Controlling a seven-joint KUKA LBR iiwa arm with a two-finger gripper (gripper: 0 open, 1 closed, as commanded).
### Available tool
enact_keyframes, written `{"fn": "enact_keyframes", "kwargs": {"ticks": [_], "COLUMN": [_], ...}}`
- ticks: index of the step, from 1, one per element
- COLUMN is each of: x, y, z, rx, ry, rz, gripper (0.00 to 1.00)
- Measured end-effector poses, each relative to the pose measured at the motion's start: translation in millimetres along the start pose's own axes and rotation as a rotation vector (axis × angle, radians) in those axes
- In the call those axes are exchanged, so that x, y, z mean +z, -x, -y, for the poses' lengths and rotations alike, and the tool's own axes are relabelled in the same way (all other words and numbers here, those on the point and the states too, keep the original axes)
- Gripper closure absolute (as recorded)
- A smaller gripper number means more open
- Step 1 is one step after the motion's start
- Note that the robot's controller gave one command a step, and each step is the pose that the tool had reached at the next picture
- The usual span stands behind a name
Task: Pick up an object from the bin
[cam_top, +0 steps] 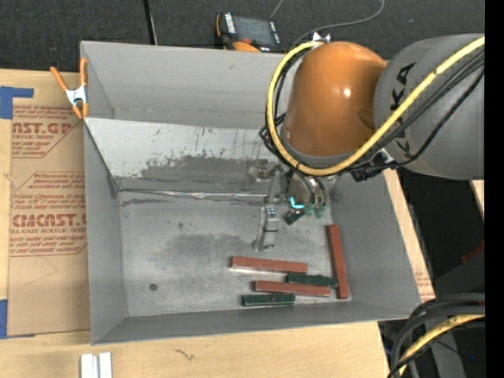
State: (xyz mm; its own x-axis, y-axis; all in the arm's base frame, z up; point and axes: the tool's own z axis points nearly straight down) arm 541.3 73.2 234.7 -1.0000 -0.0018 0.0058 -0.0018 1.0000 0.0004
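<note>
Tool (268, 235) hangs low over the floor of the grey bin (157, 235), right of centre, under the arm's orange cover (335, 97); whether it is wide or narrow I cannot tell. Just in front of it a long reddish-brown stick (258, 265) lies flat and crosswise. Nearer the front wall lie a second brown stick (293, 289), a short green stick (311, 279) and a frontmost green stick (268, 298), close together. An upright-running brown stick (339, 261) lies at their right.

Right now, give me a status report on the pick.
Gripper down in bin, right of centre. Nearest thing: reddish-brown stick, flat on the floor just below it in view, not held. Dark green stick and other brown sticks crowd close; nothing atop it.
</note>
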Motion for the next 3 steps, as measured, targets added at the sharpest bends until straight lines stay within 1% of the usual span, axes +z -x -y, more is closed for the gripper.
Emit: {"fn": "enact_keyframes", "kwargs": {"ticks": [1,2,3], "x": [168.3,135.0,135.1], "y": [-42.1,-56.2,-61.2], "z": [57.8,56.4,60.7], "rx": [-0.239,-0.055,0.187], "ry": [0.000,0.001,0.001], "rz": [-0.001,0.006,0.004], "gripper": [0.00,0.00,0.00]}}
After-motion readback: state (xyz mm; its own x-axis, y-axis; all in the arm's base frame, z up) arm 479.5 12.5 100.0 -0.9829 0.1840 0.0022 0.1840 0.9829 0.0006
